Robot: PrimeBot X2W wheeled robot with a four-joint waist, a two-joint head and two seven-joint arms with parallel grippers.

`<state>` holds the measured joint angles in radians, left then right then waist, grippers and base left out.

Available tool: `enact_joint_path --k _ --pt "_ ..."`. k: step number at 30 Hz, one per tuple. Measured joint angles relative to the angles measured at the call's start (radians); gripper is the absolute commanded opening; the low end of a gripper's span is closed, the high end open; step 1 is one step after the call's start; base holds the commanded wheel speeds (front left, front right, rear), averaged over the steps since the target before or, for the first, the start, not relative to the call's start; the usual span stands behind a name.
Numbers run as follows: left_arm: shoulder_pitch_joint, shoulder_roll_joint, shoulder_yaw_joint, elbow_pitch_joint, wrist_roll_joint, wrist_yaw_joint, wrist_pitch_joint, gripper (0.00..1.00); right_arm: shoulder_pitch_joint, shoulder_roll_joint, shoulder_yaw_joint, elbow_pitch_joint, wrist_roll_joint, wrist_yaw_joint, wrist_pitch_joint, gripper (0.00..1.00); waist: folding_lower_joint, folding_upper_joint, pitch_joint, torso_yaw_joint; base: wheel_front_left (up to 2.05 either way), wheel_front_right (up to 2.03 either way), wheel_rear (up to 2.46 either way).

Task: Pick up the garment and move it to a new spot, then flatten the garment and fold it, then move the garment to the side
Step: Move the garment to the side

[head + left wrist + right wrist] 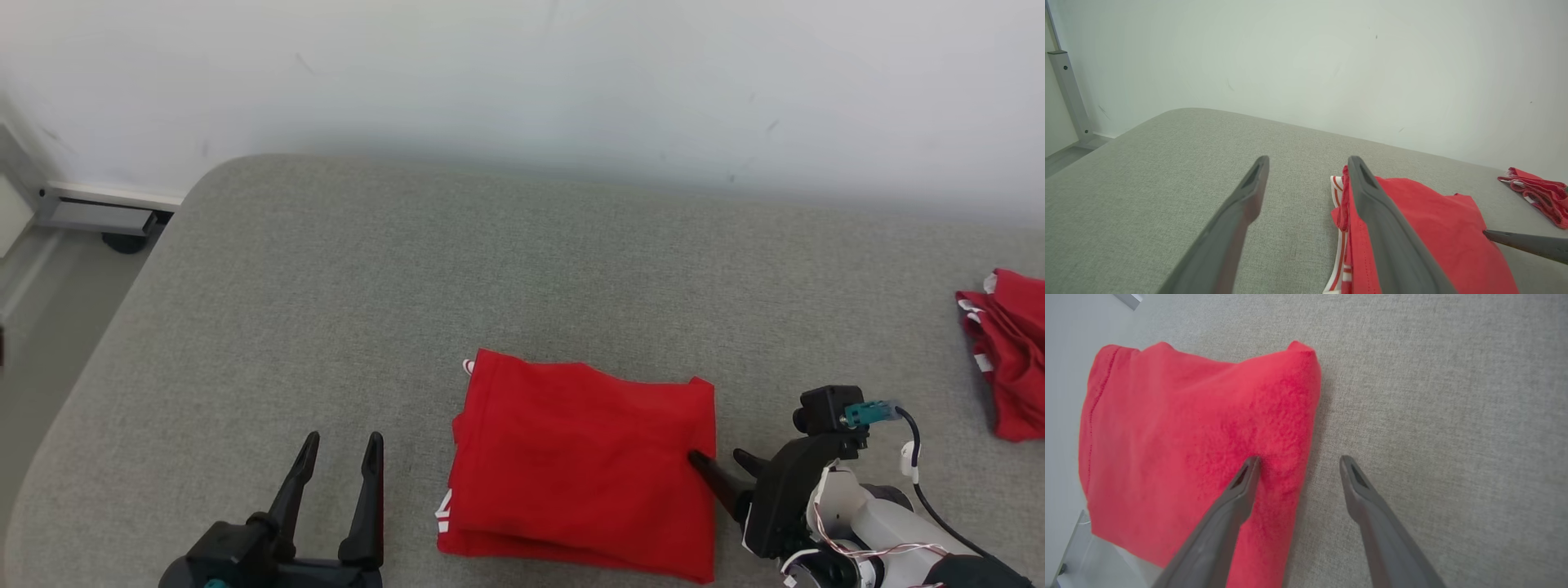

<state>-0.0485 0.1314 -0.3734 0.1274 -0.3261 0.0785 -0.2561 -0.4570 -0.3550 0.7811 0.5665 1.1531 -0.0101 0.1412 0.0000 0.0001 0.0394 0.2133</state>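
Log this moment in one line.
folded red fabric garment flat on grey upholstered surface | left gripper: open, clear | right gripper: open, astride its right edge | crumpled red cloth far right

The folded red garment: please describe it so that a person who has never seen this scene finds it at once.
On the grey padded surface before the white wall, look near the front edge, between the left gripper and the right gripper. The folded red garment lies there as a flat, neat rectangle; the other red garment, far right, is a crumpled heap.
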Motion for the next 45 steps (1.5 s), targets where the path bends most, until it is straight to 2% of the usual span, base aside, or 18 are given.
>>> enact_joint_path --k 13,14,15,16,21,28,45 --pt "-0.026 -0.018 -0.004 0.017 0.0 -0.008 0.0 1.0 -0.012 0.021 0.0 0.077 0.034 -0.004 0.054 1.0 0.0 0.0 0.033 0.048 0.0 0.0 0.0" --pt "-0.026 -0.02 -0.004 0.018 -0.001 -0.008 0.0 1.0 -0.017 0.026 -0.002 0.08 0.042 -0.004 0.06 0.63 0.0 -0.0001 0.034 0.049 0.0 0.0 0.0" --pt "-0.026 -0.02 -0.003 0.019 -0.002 -0.008 0.0 1.0 -0.023 0.03 -0.002 0.081 0.044 0.002 0.063 0.09 0.0 -0.0001 0.035 0.05 0.0 0.0 0.0" --pt "-0.026 -0.02 -0.002 0.019 -0.002 -0.008 0.0 1.0 -0.025 0.034 -0.003 0.083 0.044 0.002 0.065 0.0 0.0 -0.0001 0.036 0.05 0.0 0.0 0.0" --pt "-0.025 -0.021 0.01 0.021 -0.007 -0.008 0.0 1.0 -0.037 0.052 -0.004 0.093 0.063 0.019 0.089 0.0 0.0 0.0 0.039 0.044 0.0 0.0 0.0" --pt "-0.023 -0.021 0.019 0.021 -0.009 -0.007 0.0 1.0 -0.107 0.037 -0.01 0.111 0.061 0.045 0.107 0.0 0.0 0.0 0.039 0.016 0.0 0.0 0.0" --pt "-0.023 -0.016 0.03 0.01 -0.009 -0.008 0.0 1.0 -0.318 -0.139 -0.072 0.176 0.03 0.063 0.156 0.0 0.0001 0.0 0.07 -0.07 0.0 0.0 0.0"
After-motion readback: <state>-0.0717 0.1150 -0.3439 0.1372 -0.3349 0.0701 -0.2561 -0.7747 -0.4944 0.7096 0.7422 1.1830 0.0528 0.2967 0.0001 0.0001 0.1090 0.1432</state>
